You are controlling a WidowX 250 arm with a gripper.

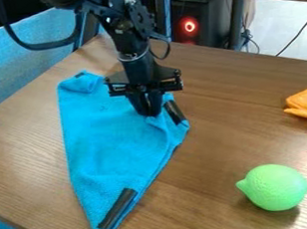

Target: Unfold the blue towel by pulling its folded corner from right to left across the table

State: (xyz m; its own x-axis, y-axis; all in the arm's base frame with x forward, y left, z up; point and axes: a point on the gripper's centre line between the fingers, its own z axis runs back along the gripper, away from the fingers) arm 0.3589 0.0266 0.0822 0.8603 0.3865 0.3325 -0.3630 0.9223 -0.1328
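End effector (149, 112) narrow, pinching folded blue fabric cloth (106, 150), far right part. Likely grasp step; next move needs firm grip.

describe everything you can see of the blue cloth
The blue cloth looks soft and fuzzy, like towelling. It lies on the wooden table, roughly triangular, narrowing to a near tip, its far left corner rumpled. Dark strips mark it near that tip and at the right, with a small dark patch far left. The claw pinches a bunched part.
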